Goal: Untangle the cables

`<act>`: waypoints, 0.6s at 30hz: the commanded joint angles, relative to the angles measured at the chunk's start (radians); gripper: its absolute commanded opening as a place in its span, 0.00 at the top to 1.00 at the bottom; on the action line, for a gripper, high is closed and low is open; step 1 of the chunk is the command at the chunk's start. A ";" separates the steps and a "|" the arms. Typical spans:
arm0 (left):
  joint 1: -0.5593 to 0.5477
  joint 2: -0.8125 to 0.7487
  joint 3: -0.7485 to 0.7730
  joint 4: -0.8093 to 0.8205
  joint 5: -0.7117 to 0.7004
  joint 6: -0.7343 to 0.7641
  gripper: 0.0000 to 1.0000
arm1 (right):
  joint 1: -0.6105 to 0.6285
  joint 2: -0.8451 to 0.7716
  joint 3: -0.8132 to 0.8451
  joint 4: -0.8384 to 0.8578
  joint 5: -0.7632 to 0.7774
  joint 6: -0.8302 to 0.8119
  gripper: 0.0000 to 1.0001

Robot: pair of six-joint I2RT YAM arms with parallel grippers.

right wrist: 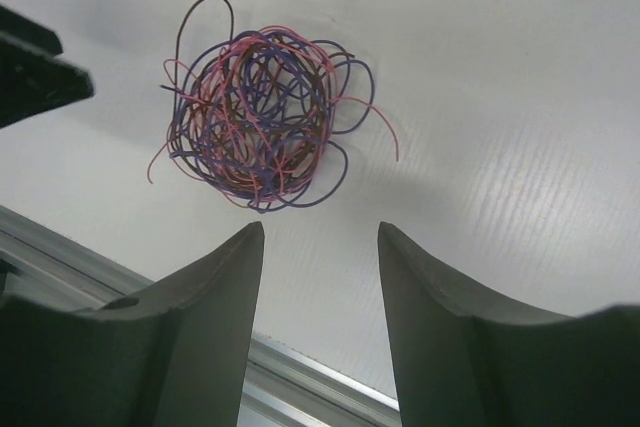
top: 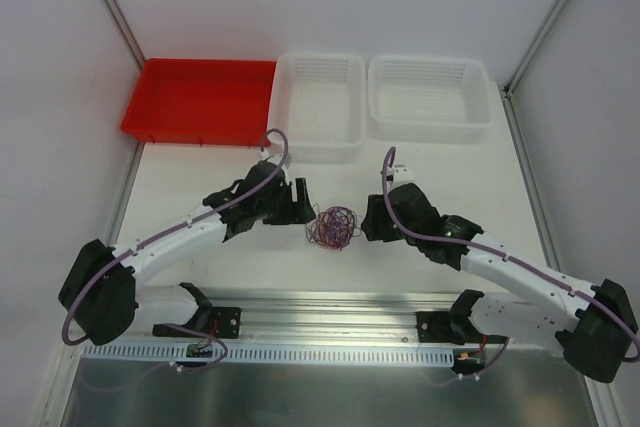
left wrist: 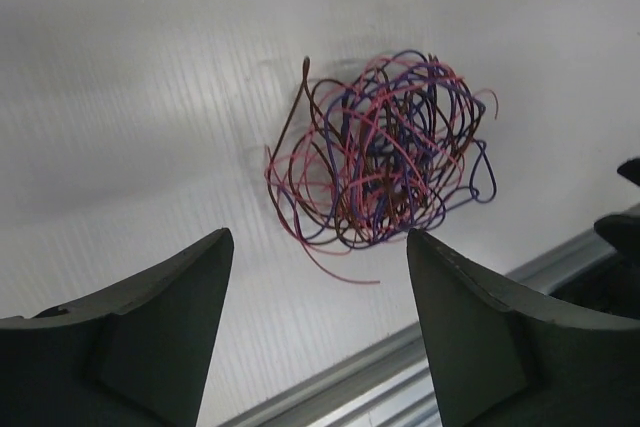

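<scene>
The cables [top: 334, 226] lie in one tangled ball of thin red, purple and dark strands on the white table between the two arms. In the left wrist view the cables [left wrist: 385, 152] sit just beyond my left gripper [left wrist: 320, 239], which is open with nothing between its fingers. In the right wrist view the cables [right wrist: 258, 117] rest ahead and a little left of my right gripper [right wrist: 320, 230], also open and empty. From above, the left gripper [top: 303, 209] is just left of the ball and the right gripper [top: 368, 227] just right of it.
A red tray [top: 200, 100] stands at the back left, with two white mesh baskets [top: 320, 105] [top: 428, 97] beside it. A metal rail [top: 330, 305] runs along the near table edge. Grey walls close in both sides.
</scene>
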 commanded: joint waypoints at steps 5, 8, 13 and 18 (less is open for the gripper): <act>-0.004 0.209 0.186 0.039 -0.088 0.121 0.35 | 0.047 0.041 -0.007 0.122 0.037 0.061 0.46; -0.004 0.297 0.227 0.039 -0.080 0.136 0.35 | 0.058 0.058 -0.013 0.139 0.054 0.090 0.43; -0.004 0.400 0.255 0.039 -0.091 0.133 0.48 | 0.066 0.092 -0.032 0.184 0.077 0.142 0.39; -0.004 0.455 0.275 0.041 -0.093 0.118 0.63 | 0.073 0.173 -0.041 0.243 0.086 0.200 0.35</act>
